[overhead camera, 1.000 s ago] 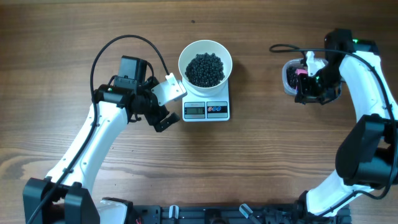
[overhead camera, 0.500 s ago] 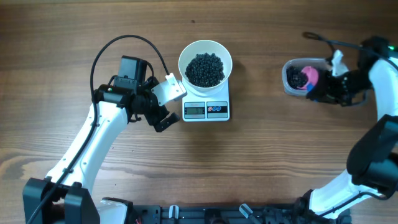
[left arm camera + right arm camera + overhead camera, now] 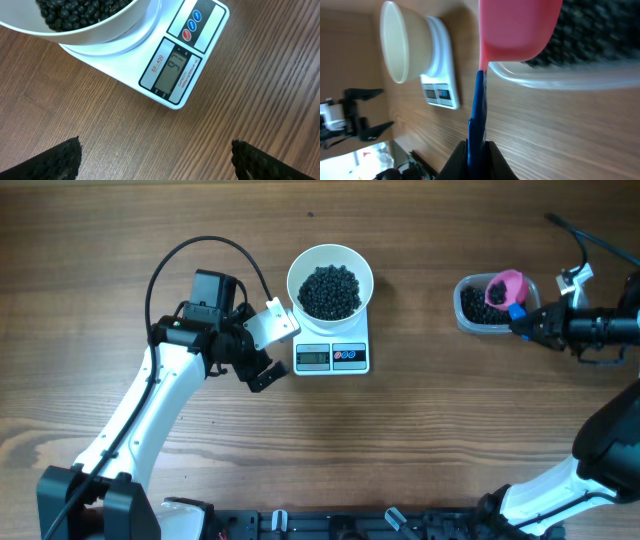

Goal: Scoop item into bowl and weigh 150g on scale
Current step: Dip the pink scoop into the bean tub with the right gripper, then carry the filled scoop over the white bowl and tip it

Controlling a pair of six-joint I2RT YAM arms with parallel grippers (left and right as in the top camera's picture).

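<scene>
- Left gripper (image 3: pixel 270 348): jaws wide apart, empty, just beside scale (image 3: pixel 332 357); unmoved since a second ago.
- Bowl (image 3: pixel 291 285): sits on scale, beans (image 3: pixel 330 290) heaped inside; another full scoop may overshoot the target weight.
- Tub (image 3: pixel 468 315): well right of scale, so a long carry over bare desk (image 3: pixel 420 440).
- Scoop (image 3: pixel 505 285): pink, loaded, over tub; any tilt would spill beans.
- Right gripper (image 3: pixel 535 325): jaws clamped on blue handle (image 3: pixel 518 310); a second ago above tub, now drawn back right.

Bowl (image 3: pixel 293 283) on scale (image 3: pixel 332 357), tub (image 3: pixel 462 308) to right
</scene>
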